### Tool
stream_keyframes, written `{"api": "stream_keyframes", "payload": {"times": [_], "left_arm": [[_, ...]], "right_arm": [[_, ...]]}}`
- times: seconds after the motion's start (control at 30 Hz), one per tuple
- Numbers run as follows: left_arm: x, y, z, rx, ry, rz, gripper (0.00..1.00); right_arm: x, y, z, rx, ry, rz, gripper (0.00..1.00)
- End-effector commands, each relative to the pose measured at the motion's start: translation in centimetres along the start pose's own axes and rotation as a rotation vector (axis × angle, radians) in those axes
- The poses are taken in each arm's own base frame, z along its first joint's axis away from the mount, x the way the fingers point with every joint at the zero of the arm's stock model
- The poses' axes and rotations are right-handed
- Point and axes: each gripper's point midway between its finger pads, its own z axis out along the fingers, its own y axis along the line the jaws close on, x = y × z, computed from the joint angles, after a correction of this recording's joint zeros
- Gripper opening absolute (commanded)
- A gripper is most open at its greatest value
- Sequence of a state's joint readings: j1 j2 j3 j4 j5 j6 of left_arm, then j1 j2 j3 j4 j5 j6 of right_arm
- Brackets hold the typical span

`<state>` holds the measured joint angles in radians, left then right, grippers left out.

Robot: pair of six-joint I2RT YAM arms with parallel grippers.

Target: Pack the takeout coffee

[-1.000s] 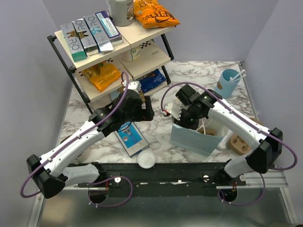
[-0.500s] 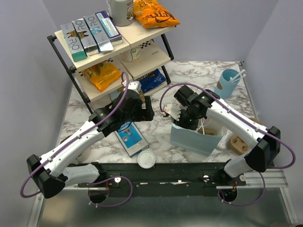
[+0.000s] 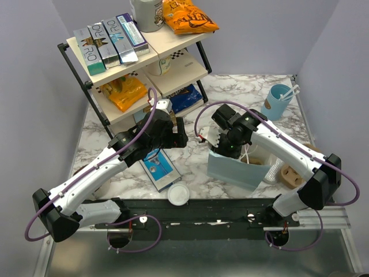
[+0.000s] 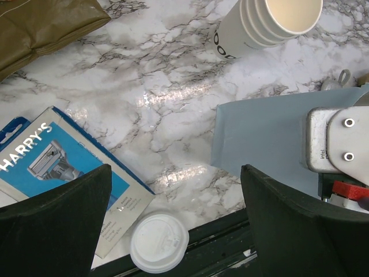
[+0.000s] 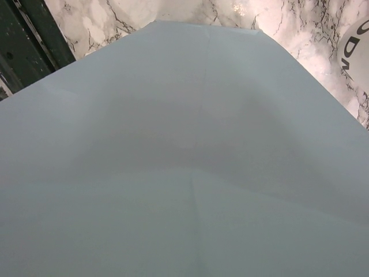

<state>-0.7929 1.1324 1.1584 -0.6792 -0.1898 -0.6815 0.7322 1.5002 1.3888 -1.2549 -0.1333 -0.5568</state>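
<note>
Here, blue bag (image 3: 236, 168) around right hand (image 3: 222, 148), fingertips hidden.

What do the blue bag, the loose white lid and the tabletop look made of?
Blue bag: likely matte paper, with sharp creases and flat panels. Loose lid: probably thin moulded plastic, smooth, with raised rim. Tabletop: glossy marble pattern, showing glare; stone or laminate, I cannot tell.

Left arm (image 3: 92, 173), right arm (image 3: 291, 150): white shells, black joints, purple cables (image 3: 155, 99) (looping loosely).
</note>
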Motion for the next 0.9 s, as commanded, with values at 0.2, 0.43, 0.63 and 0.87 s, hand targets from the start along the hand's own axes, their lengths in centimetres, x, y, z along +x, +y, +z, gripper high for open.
{"api": "stream_keyframes", "payload": {"times": [0.2,0.43,0.63,0.87], "left_arm": [[0.2,-0.2,0.2,0.019,0.007,0.004,0.99],[0.1,-0.4,0.1,0.03,0.01,0.007,0.99],[0.2,-0.7,0.0,0.045,0.012,0.007,0.99],[0.4,-1.0,-0.2,0.066,0.022,0.014,0.99]], "right_arm": [[1.5,-0.2,0.5,0.017,0.092,0.021,0.22],[1.2,-0.3,0.2,0.028,0.065,0.022,0.36],[0.6,-0.8,-0.7,0.068,0.019,0.012,0.41],[-0.7,-1.0,-3.0,0.122,-0.092,-0.01,0.43]]}}
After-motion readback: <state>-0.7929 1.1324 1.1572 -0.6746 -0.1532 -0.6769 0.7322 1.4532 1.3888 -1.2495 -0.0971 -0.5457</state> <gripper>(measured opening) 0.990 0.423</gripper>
